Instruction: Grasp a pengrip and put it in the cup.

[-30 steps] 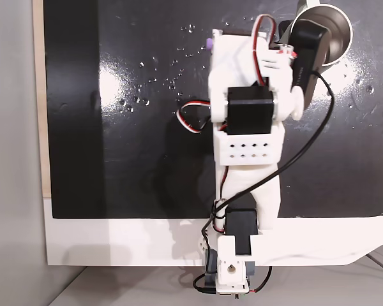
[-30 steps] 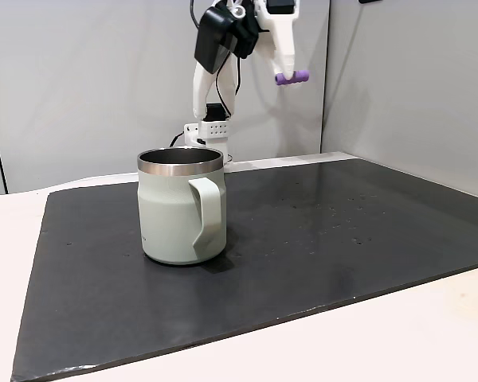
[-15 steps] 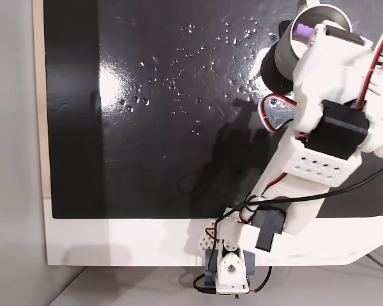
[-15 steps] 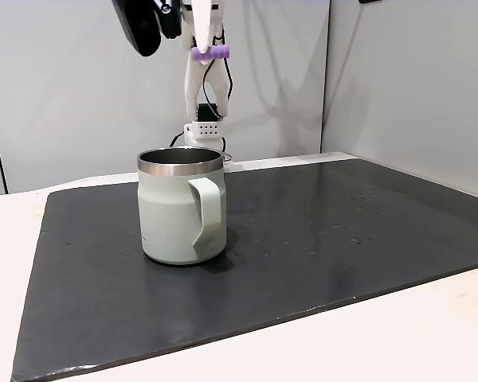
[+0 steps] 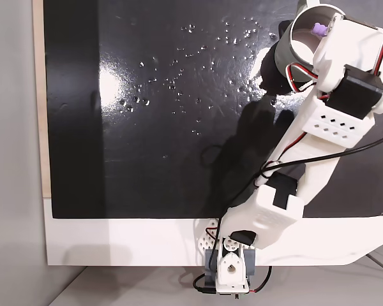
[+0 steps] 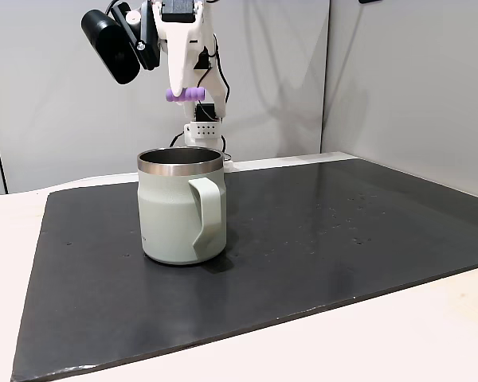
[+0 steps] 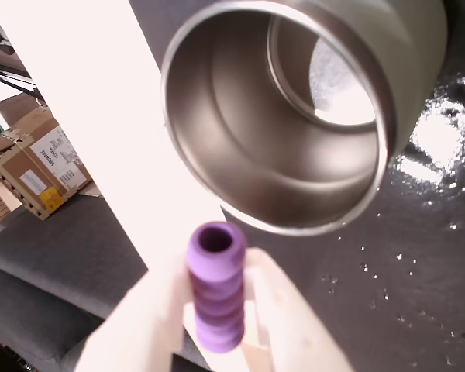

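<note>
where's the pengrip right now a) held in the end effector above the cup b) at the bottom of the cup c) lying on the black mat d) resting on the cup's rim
a: in a fixed view the end effector is clamped on the purple pengrip, which sits in the air above the rim of the cup; the wrist view shows the cup's inside empty.

The arm reaches toward one o'clock in a fixed view, wrist tipped down; the gripper (image 6: 185, 95) seems clamped, its white fingers (image 7: 143, 329) close together.

White printed arm (image 5: 287, 191) with black servo blocks, a perforated link, and red-white-black cables
</note>
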Robot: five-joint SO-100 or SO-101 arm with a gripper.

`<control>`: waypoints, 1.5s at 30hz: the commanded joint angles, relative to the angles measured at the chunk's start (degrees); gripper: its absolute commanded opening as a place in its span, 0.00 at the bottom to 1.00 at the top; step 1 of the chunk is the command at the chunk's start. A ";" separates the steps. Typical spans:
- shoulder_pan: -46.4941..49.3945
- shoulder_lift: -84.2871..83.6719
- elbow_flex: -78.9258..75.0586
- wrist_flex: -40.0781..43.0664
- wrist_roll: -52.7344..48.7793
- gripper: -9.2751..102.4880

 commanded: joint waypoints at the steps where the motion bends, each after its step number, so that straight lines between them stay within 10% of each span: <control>1: 0.70 -4.04 -9.49 2.11 -0.18 0.08; 45: 0.53 -16.08 -26.10 6.86 0.18 0.27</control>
